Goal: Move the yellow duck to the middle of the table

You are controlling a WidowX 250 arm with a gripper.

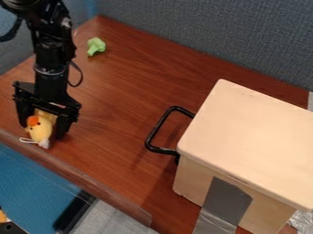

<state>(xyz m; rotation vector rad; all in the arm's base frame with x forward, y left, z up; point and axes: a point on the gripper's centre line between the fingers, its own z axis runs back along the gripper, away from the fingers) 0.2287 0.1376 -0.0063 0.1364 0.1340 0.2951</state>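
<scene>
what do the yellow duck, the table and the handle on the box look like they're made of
The duck looks like soft plush, going by its fuzzy surface; the table like wood or wood-look laminate, reddish brown with streaky grain; the handle like black-coated metal or plastic, slim and faintly shiny.

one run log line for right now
gripper: open, around yellow duck | duck: by near edge of table | move to middle: not yet done
</scene>
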